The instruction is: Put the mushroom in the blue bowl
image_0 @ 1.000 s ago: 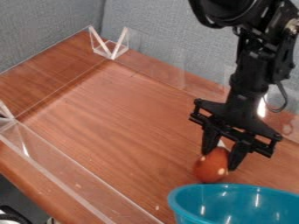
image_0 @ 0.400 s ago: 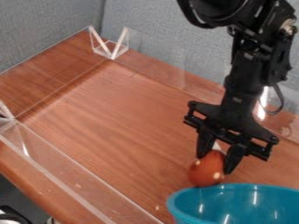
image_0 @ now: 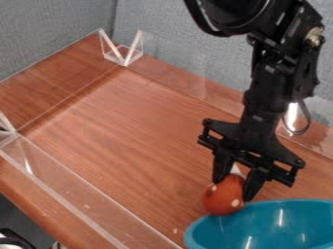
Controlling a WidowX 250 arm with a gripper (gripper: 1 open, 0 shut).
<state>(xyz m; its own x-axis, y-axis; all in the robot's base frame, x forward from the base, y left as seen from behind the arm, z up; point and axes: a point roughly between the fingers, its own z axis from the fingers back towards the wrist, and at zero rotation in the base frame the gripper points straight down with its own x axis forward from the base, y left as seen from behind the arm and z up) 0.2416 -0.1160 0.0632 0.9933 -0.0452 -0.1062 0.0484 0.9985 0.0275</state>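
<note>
Since the earlier frames: arm, end effector and mushroom have all shifted toward the near edge of the counter, and the blue bowl now shows more of its rim at the lower right.

Left to right. Clear acrylic wall (image_0: 58, 185) along the left and near edges; bare wood counter (image_0: 117, 117) across the middle. Then the mushroom (image_0: 221, 197), red-orange cap showing, white stem partly visible, low against the counter surface; whether it rests on the wood or hangs just clear, cannot tell. The end effector (image_0: 246, 183) points straight down with its fingers drawn in narrow on the mushroom, which sits at their tips on the left side.

Blue bowl (image_0: 267, 226) lies just beside the mushroom, to its right and nearer the camera, rim nearly touching the cap. Judgement: the coming move turns on lifting over that rim, then rightward.

No brands, labels or writing readable anywhere.
</note>
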